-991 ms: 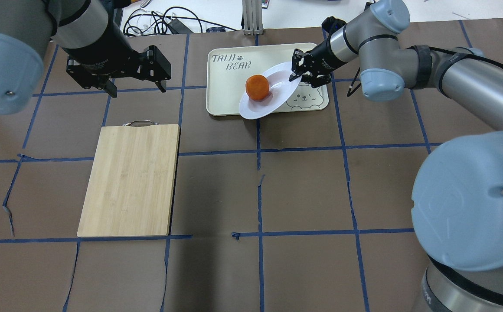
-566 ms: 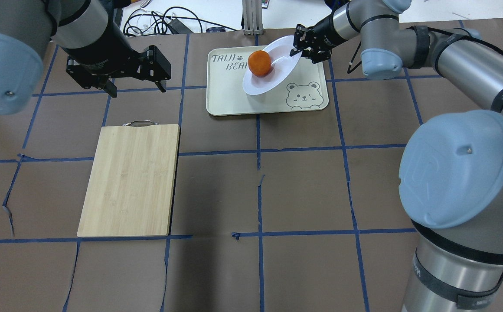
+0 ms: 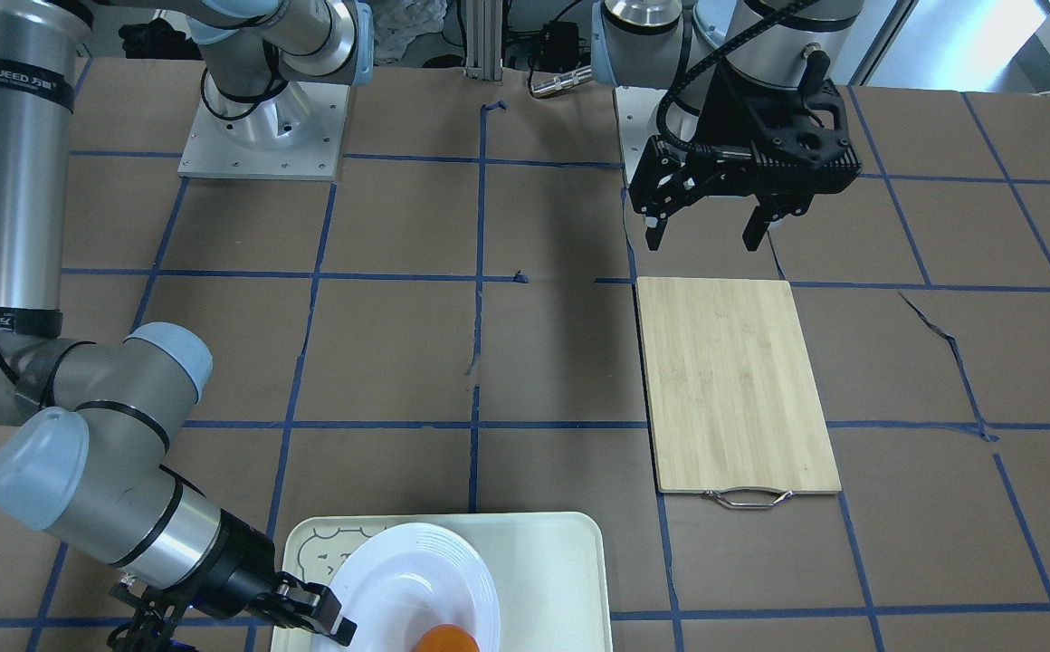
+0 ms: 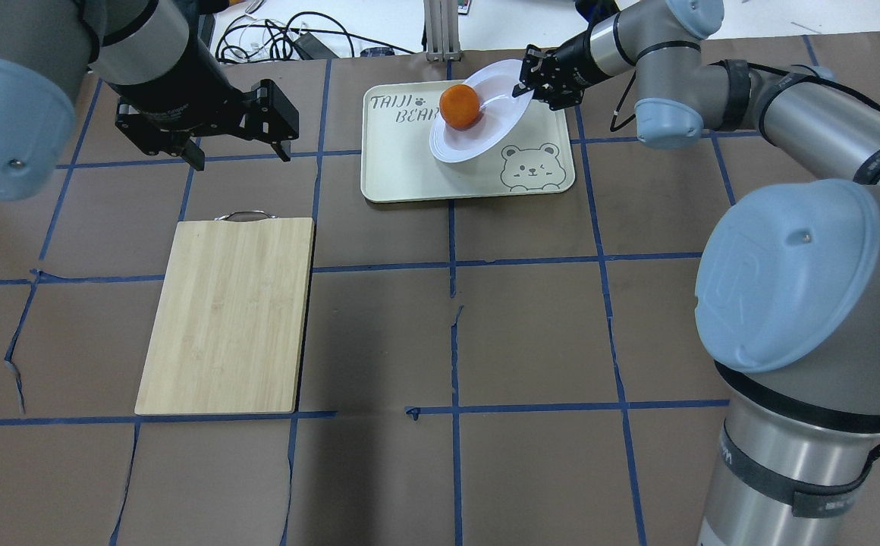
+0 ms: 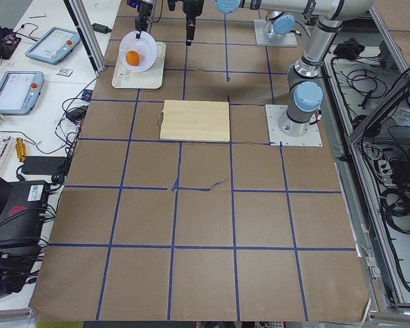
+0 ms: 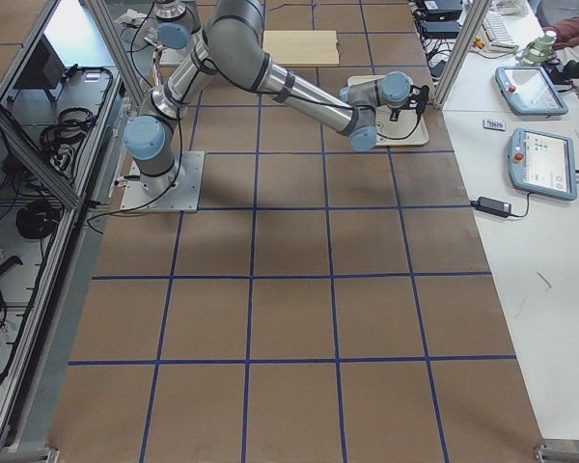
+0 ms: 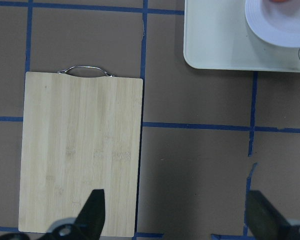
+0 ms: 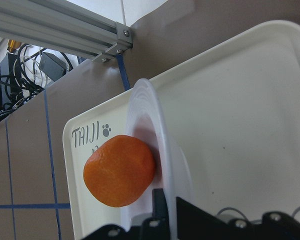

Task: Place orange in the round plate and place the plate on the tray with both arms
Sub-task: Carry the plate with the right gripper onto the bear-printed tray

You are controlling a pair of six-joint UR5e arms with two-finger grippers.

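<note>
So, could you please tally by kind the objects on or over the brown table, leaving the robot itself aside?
orange: 1
round plate: 1
tray: 1
bamboo cutting board: 1
Total: 4

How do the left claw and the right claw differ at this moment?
The left claw is open and empty; the right claw is shut on the rim of the round plate. The left claw hangs near the cutting board; the right claw is over the tray, with the orange in its plate. Both are black two-finger claws.
</note>
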